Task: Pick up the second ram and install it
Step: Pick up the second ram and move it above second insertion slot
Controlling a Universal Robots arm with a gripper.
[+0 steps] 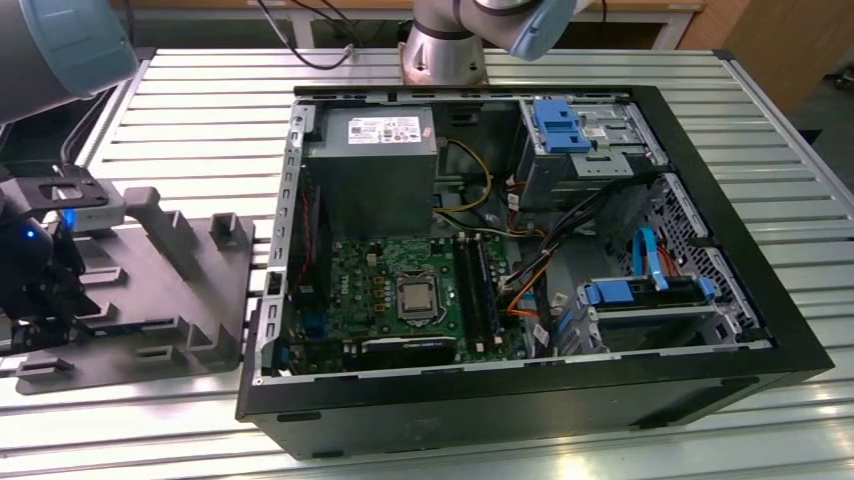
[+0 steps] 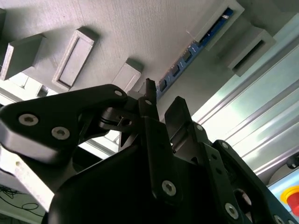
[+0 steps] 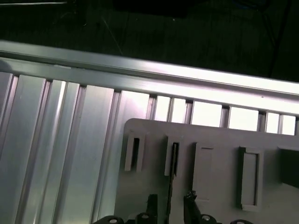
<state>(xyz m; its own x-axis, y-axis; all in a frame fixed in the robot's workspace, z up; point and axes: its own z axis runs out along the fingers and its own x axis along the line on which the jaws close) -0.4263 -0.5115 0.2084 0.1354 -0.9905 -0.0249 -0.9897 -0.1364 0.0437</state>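
The second ram (image 2: 192,46) is a thin blue stick standing on edge in a slot of the grey holder (image 2: 140,28). In the first wrist view it appears edge-on as a dark line (image 3: 174,158) in the holder (image 3: 219,140). My gripper (image 2: 162,100) hovers just over the middle of the ram, open, with one finger on each side and a gap to both. The same straddle shows in the first wrist view (image 3: 170,200). In the exterior view the gripper (image 1: 47,300) is at the far left over the holder (image 1: 160,290).
An open computer case (image 1: 747,330) lies to the exterior view's right of the holder. Inside are the green motherboard (image 1: 374,275), black memory slots (image 1: 474,285), a power supply (image 1: 374,150) and loose cables. The holder carries upright grey posts (image 1: 167,235). A slatted metal table (image 1: 187,90) lies underneath.
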